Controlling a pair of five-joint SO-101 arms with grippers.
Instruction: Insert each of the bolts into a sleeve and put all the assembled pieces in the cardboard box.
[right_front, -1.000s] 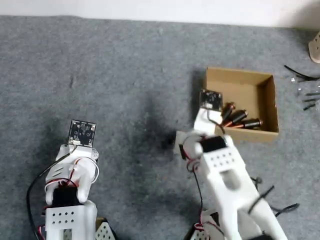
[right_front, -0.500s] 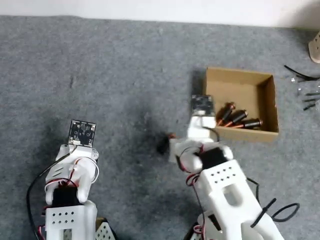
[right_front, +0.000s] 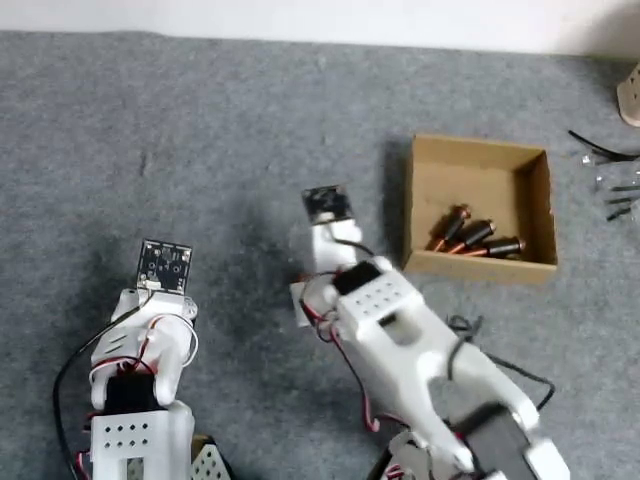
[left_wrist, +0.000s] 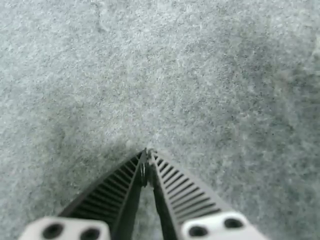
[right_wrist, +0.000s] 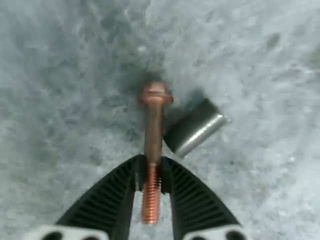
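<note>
The bolt is pinched by its threaded end in my right end effector. The two fingers are closed on the threads, and the shank and flanged head stick straight out ahead of the tips. Its long axis continues the line of the end effector. I can't quite tell whether the head rests on the grey worktop or hangs just above it; the shadow under it is too soft to judge.

The sleeve lies on its side on the worktop, ahead of the fingertips and just beside the bolt's shank. Its long axis is skewed well off the bolt's. Its nearer mouth sits close against the shank about halfway along, and its far end points away at a slant.

That is the relation I have to solve. The two axes don't line up, and the free end of the bolt is the head, not the threads. I judge a regrasp or a hand-off is needed before anything slides in.

My left end effector is pressed together on nothing, low over bare worktop, well apart from both parts, so the right arm is plainly the nearer one.

The cardboard box sits off on the right arm's far side from the left arm, with assembled pieces already lying in it.
</note>
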